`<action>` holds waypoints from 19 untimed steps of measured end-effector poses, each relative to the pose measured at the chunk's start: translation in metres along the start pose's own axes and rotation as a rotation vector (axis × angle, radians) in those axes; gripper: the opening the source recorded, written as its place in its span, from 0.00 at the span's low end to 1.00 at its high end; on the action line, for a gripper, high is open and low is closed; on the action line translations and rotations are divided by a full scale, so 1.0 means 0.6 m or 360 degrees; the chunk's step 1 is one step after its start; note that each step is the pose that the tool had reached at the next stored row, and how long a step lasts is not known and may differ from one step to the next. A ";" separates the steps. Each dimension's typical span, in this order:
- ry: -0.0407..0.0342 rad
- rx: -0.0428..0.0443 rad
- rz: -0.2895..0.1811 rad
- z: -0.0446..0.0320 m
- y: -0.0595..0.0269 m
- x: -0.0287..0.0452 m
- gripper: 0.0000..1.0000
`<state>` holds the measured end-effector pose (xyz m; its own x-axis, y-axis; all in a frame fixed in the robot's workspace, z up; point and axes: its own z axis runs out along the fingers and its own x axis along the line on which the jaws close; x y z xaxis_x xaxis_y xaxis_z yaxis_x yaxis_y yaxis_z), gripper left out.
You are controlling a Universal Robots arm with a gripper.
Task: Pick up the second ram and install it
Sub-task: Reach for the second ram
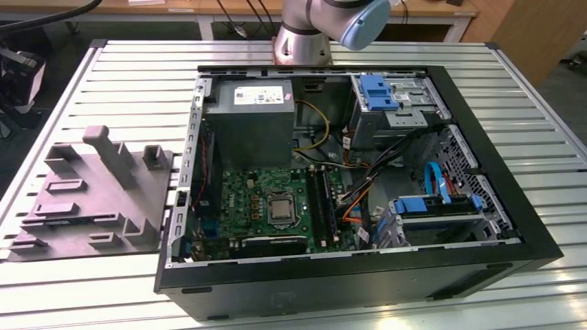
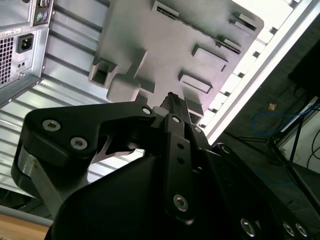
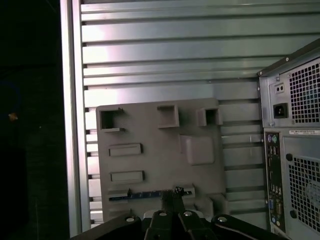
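One long, thin, dark ram stick (image 3: 145, 195) is seen in the first wrist view as a narrow strip. It is seated in a slot of the grey moulded plastic tray (image 3: 150, 160), at the end away from the tray's tall posts. Its long axis is laid across the tray, with one end pointed toward the rear panel of the black computer case (image 3: 295, 150) and the other toward the edge of the table (image 3: 175, 50).

One black claw (image 3: 171, 191) is held over the stick's case-side half, with its two fingers drawn together. The stick is not touched. In the second wrist view the claw (image 2: 172, 97) is seen against the tray (image 2: 150, 30).

In the exterior view, one tray (image 1: 92, 213) is set on the slatted metal table (image 1: 513, 75) at the exterior view's left, just beside the one open case (image 1: 367, 282). Inside the case are seen one green motherboard (image 1: 257, 196) with long black slots (image 1: 317, 199) and, farther back, one grey power supply box (image 1: 247, 130). Farthest stands the grey arm (image 1: 312, 34).
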<state>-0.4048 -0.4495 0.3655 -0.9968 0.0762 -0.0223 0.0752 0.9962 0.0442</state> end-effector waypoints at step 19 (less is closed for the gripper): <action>0.0007 0.0000 0.0000 0.026 -0.047 0.007 0.10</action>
<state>-0.4104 -0.4764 0.3489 -0.9969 0.0763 -0.0178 0.0754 0.9962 0.0439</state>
